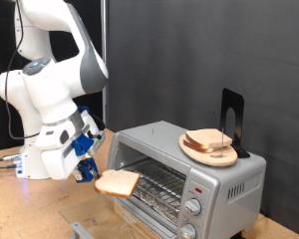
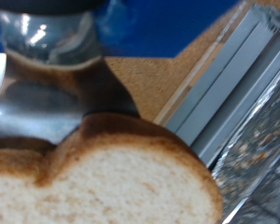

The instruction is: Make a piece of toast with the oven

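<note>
My gripper [image 1: 94,171] is shut on a spatula that carries the piece of toast [image 1: 118,182], a pale slice with a brown crust, and holds it flat in the air just in front of the oven's open mouth. In the wrist view the toast [image 2: 103,182] fills the lower part, with the spatula's shiny metal blade under its crust. The silver-grey oven [image 1: 184,169] stands at the exterior view's right, its wire rack [image 1: 157,179] showing and knobs [image 1: 194,207] down its right front. Its lowered door [image 2: 229,84] shows beside the slice in the wrist view.
A round wooden plate [image 1: 189,149] with a stack of other bread slices [image 1: 208,142] sits on top of the oven, with a black stand [image 1: 231,118] behind it. The oven rests on a brown tabletop [image 1: 30,214]. A dark curtain hangs behind.
</note>
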{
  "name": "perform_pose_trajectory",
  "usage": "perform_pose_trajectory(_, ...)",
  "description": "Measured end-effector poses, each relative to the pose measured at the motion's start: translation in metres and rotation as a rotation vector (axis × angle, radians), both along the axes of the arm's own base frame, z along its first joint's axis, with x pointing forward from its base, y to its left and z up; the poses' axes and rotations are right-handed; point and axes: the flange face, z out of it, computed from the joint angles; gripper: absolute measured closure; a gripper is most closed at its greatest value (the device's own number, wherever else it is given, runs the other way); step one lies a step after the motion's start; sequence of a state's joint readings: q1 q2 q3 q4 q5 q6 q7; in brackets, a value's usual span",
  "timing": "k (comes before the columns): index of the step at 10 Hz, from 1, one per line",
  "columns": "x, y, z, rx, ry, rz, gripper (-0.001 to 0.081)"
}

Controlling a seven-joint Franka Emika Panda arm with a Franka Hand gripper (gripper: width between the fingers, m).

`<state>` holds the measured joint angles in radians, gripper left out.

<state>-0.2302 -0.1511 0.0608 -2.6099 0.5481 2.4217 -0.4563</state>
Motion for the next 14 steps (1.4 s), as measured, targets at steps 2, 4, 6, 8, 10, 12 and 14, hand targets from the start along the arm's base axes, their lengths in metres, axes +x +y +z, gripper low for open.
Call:
perform_pose_trajectory(2, 0.005, 0.013, 0.005, -0.028, 0.008, 0.13, 0.034)
perform_pose_trajectory(4, 0.011, 0.023, 0.01, -0.068, 0.023, 0.231, 0.034)
perform_pose_trajectory(6, 0.023, 0.033, 0.012, -0.116, 0.051, 0.315, 0.034)
perform_pose_trajectory(8, 0.04, 0.048, 0.014, -0.194, 0.067, 0.364, 0.034)
perform_pose_trajectory(10, 0.056, 0.067, 0.017, -0.253, 0.049, 0.406, 0.034)
perform_pose_trajectory(12, 0.065, 0.087, 0.026, -0.264, 0.014, 0.43, 0.034)
perform_pose_trajectory(14, 0.067, 0.101, 0.029, -0.264, 0.01, 0.432, 0.034)
